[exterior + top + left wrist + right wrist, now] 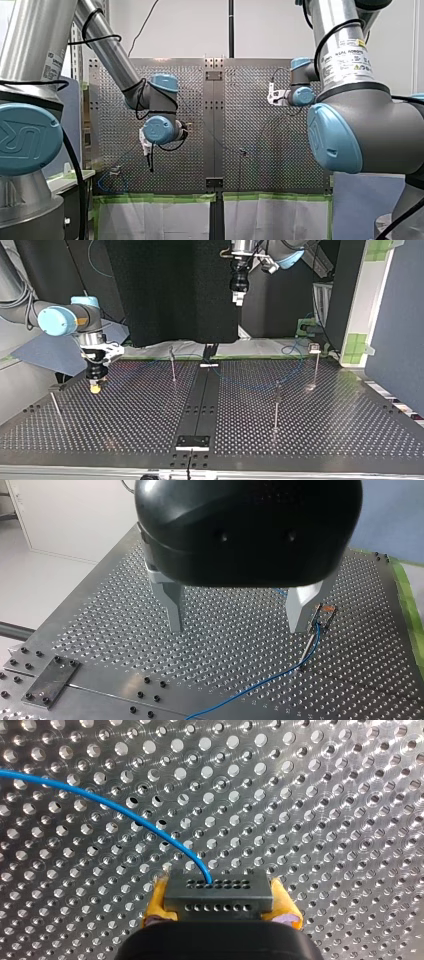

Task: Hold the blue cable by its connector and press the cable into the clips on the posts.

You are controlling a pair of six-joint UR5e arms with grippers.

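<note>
Holding step: our right gripper (220, 904) clamps the dark grey perforated connector block (218, 889), thin blue cable (125, 812) arcing ahead; our left gripper (240, 616), fingers apart, hangs beside a slim clip-topped metal post (310, 642) — next, we judge, press cable into that clip.

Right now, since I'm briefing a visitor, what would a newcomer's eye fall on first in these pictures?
My right end effector, yellow-padded, is clamped on a dark connector, from which the blue cable arcs over the perforated table. My left end effector hangs open beside a thin post that the cable reaches.
</note>
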